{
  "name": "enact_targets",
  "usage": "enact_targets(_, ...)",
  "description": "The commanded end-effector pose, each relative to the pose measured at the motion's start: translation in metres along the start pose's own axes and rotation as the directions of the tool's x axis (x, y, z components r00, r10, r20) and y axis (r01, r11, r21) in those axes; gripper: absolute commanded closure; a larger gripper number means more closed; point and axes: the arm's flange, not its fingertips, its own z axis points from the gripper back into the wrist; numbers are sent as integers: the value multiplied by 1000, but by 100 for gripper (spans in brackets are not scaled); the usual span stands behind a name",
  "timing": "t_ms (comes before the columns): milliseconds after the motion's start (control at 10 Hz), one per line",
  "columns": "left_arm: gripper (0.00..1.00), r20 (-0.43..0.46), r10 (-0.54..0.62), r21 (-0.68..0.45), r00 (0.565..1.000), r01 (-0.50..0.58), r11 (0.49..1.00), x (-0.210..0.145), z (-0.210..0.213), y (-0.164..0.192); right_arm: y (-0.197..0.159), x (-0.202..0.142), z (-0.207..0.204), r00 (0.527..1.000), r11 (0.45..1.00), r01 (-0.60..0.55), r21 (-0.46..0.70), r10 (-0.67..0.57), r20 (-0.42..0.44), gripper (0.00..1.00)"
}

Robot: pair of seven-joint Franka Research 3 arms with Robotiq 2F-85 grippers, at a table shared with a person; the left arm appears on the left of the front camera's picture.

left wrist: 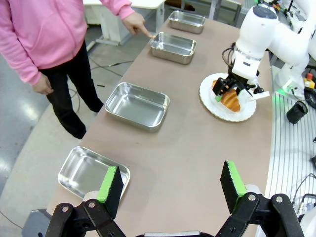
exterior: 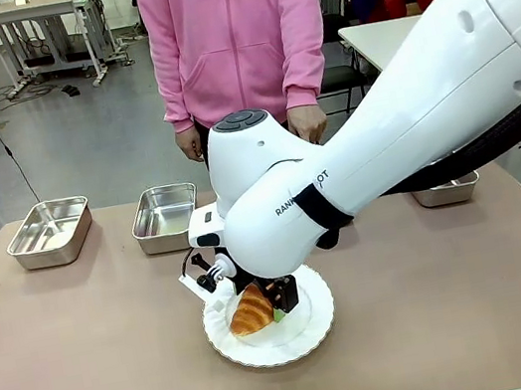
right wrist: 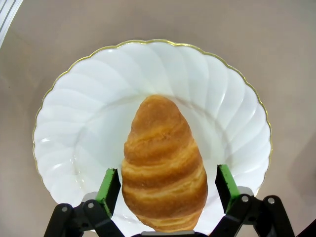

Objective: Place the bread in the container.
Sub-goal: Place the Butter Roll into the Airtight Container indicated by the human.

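Golden bread point(right wrist: 164, 165) on plate point(right wrist: 74, 123) | right hand point(right wrist: 168, 185) open astride | left hand point(left wrist: 170, 185) open

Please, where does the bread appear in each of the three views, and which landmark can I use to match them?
Front view: the bread lies low at centre, under the right pincer.
Left wrist view: upper right, far across the table.
Right wrist view: bottom centre, between the open green pads.
Shared landmark: the white plate beneath it.
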Motion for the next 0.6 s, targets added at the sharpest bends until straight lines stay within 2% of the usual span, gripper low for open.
enact_targets(0,0,5,-12,-5,1000,12,1000,0,1,-1,-1,-2,1,1000,1000,-13,5,13,-10,0)
enact_targets(500,0,5,-12,-5,1000,12,1000,0,1,-1,-2,0,2,1000,1000,-2,9,3,-25,49)
